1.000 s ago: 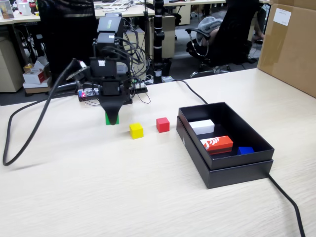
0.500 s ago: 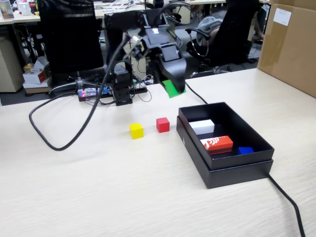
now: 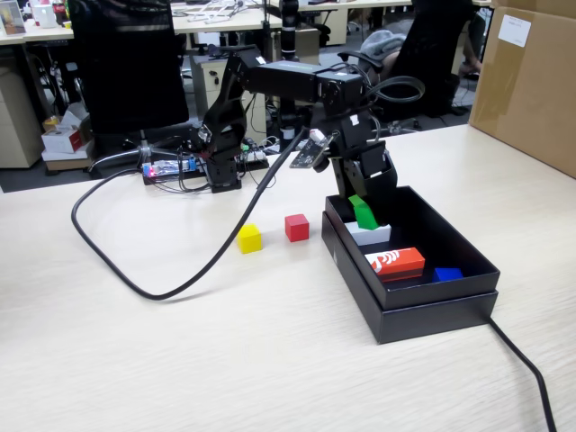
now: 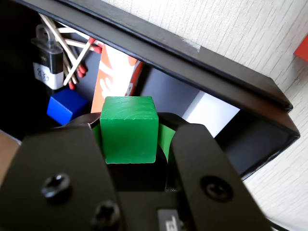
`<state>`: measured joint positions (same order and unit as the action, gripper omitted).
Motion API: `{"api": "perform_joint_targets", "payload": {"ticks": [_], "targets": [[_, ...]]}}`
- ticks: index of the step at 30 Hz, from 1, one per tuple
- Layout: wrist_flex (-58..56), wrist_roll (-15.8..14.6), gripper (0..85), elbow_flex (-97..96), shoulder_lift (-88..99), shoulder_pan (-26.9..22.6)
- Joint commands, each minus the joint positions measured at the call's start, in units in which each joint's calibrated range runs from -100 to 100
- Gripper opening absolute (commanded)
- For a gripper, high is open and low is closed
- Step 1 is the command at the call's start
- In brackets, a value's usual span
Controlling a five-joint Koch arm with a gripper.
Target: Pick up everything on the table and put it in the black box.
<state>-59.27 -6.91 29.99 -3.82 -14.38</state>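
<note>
My gripper (image 3: 362, 209) is shut on the green cube (image 3: 364, 214) and holds it over the far end of the black box (image 3: 423, 310), just above a white block. In the wrist view the green cube (image 4: 129, 129) sits between the two black jaws of my gripper (image 4: 130, 132), above the box's inside (image 4: 168, 94). The yellow cube (image 3: 249, 238) and the red cube (image 3: 297, 227) stand on the beige table (image 3: 180, 351) left of the box. A corner of the red cube shows at the wrist view's right edge (image 4: 303, 49).
Inside the box lie a white block (image 3: 371, 234), an orange-red block with a white mark (image 3: 396, 263) and a small blue block (image 3: 447, 274). The wrist view also shows matches (image 4: 77, 57) and a small padlock (image 4: 47, 62). A black cable (image 3: 144, 270) loops across the table. A brown carton (image 3: 531, 81) stands at right.
</note>
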Motion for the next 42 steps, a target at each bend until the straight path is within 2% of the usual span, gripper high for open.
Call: {"api": "perform_joint_targets", "payload": {"ticks": [1,3,5,6,10,23,25,27,33,42], "targets": [[-0.6,0.2,19.9,2.1,1.2,-0.5],[-0.6,0.3,22.1,-0.4,0.7,-0.5],[-0.6,0.3,30.5,-3.0,0.4,-0.3],[-0.6,0.3,31.6,-3.6,0.4,-0.3],[-0.6,0.3,31.6,-4.0,1.6,0.0],[-2.5,1.0,32.7,-7.8,33.9,1.7],[-2.5,2.1,40.0,-13.4,40.7,2.8],[-2.3,2.9,42.8,-21.9,48.3,4.7],[-0.9,4.7,46.7,-39.2,59.1,8.5],[3.2,7.2,48.8,-56.6,64.7,12.4]]}}
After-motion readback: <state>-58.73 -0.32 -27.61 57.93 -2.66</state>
